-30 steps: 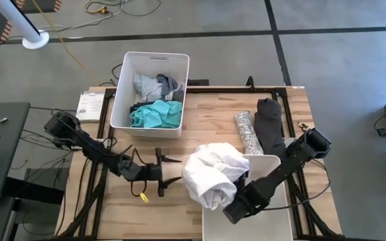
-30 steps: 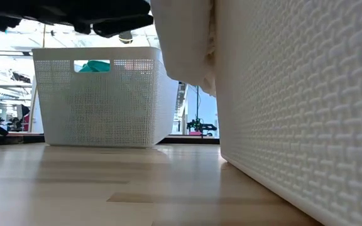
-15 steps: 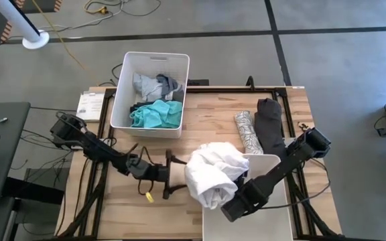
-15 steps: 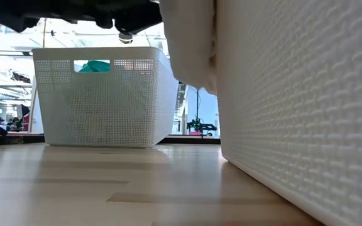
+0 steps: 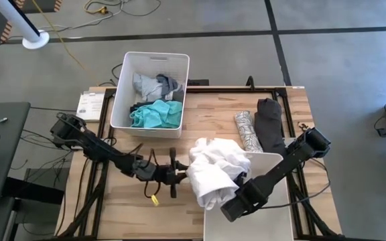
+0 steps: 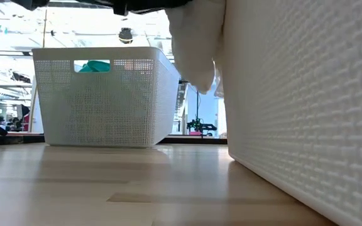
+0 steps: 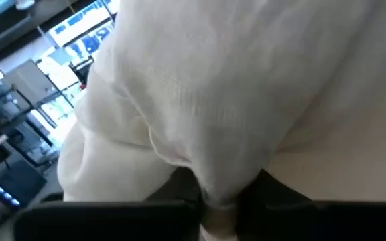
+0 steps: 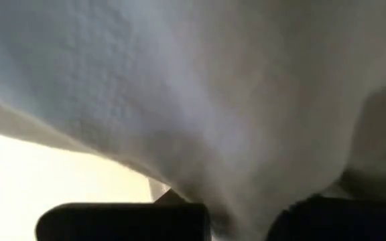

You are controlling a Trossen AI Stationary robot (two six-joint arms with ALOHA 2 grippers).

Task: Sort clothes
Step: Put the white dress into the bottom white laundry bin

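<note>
A bunched white garment [image 5: 215,171] hangs above the table, over the far left corner of the near white bin [image 5: 263,164]; the low view shows its lower folds [image 6: 197,50] clear of the wood. My left gripper [image 5: 178,173] is shut on the garment's left side, reaching level from the table's left. My right gripper [image 5: 238,193] is shut on the garment's near right part with only its fingertips hidden in the cloth. A grey-white patterned roll [image 5: 248,130] and a dark garment [image 5: 269,124] lie on the table at the right. My left gripper [image 7: 218,201] pinches a bunched fold of the white garment [image 7: 210,175] between its two fingers, coming level from the table's left. The cloth bulges beyond the fingers and is lifted clear of the table. My right gripper [image 8: 240,214] has the white cloth [image 8: 233,194] between its fingers, slanting down from the right. The garment itself covers the place of contact in the high view, and which part it has cannot be told.
A second white bin [image 5: 124,100] at the far left holds teal [image 5: 156,115] and grey [image 5: 154,86] clothes; it also stands in the low view [image 6: 102,97]. The near bin's wall [image 6: 307,113] fills the low view's right. Bare wood lies between the bins.
My left gripper has moved toward the table's right edge and a little up to the white garment, rolled somewhat, and shut on its left side. The garment's hanging folds have shifted right and up.
</note>
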